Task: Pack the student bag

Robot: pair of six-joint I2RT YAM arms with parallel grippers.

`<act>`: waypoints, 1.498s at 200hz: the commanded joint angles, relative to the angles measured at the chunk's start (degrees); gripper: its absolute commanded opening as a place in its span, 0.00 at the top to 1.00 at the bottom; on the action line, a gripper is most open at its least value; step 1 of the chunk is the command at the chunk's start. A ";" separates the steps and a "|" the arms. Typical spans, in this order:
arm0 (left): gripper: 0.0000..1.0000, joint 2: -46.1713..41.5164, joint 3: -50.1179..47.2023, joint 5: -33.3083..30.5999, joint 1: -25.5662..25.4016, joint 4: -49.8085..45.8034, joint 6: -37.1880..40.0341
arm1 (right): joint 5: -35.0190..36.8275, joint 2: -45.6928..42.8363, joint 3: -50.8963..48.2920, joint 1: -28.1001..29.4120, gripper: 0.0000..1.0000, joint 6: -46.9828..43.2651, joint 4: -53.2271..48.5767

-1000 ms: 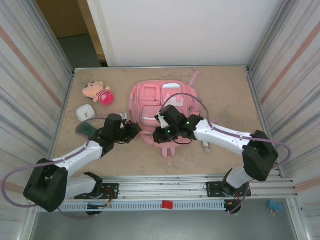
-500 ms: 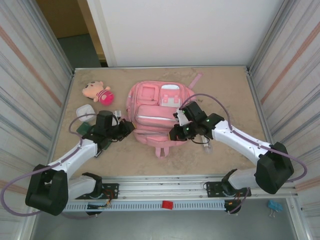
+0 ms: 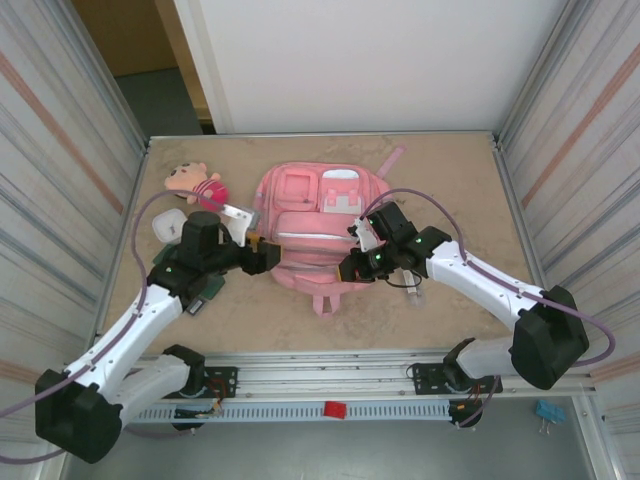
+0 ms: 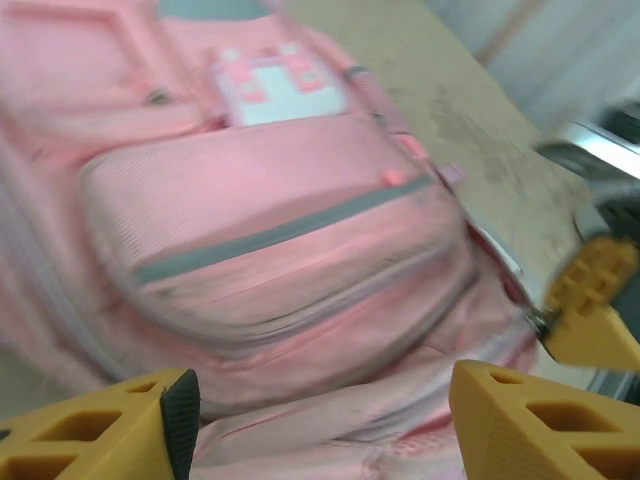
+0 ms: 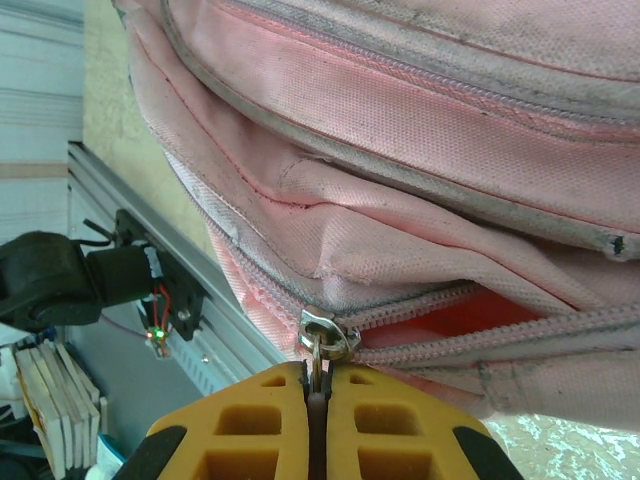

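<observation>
Two pincers in play, and we've got the student bag (image 3: 312, 215) lying flat in the middle of the tabletop (image 3: 450, 180), front pockets facing up. At its eight o'clock edge, just beside the fabric, the left pincer (image 3: 267, 257) hovers with fingers spread wide, gripping nothing. At the bag's four o'clock corner the right pincer (image 5: 315, 378) is clamped tight on the metal zipper pull (image 5: 322, 338), the zip gaping beside it. A plush doll (image 3: 196, 184) sits apart at ten o'clock.
</observation>
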 commanded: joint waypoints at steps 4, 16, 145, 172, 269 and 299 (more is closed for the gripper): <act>0.34 2.50 3.88 2.88 -5.68 -4.86 23.77 | -3.36 -1.64 1.95 0.51 1.00 -0.15 1.98; 0.34 5.63 6.14 1.37 -9.45 -6.42 29.81 | -3.23 -1.66 2.09 0.81 1.00 -0.12 1.89; 0.88 23.22 12.81 -1.39 -15.83 -8.00 49.66 | -3.96 -4.35 0.83 -1.66 1.00 -0.82 1.80; 0.95 18.80 9.75 0.63 -14.00 -7.61 50.48 | -2.77 -5.68 -0.47 -7.17 1.00 -1.48 -1.73; 0.71 7.45 2.45 7.08 -7.69 -5.44 47.35 | -6.07 -4.93 0.19 -10.95 1.00 -3.33 -0.84; 0.32 8.59 5.64 3.76 -12.62 -3.32 40.67 | -5.90 -4.41 2.72 -7.22 1.00 -3.49 -0.22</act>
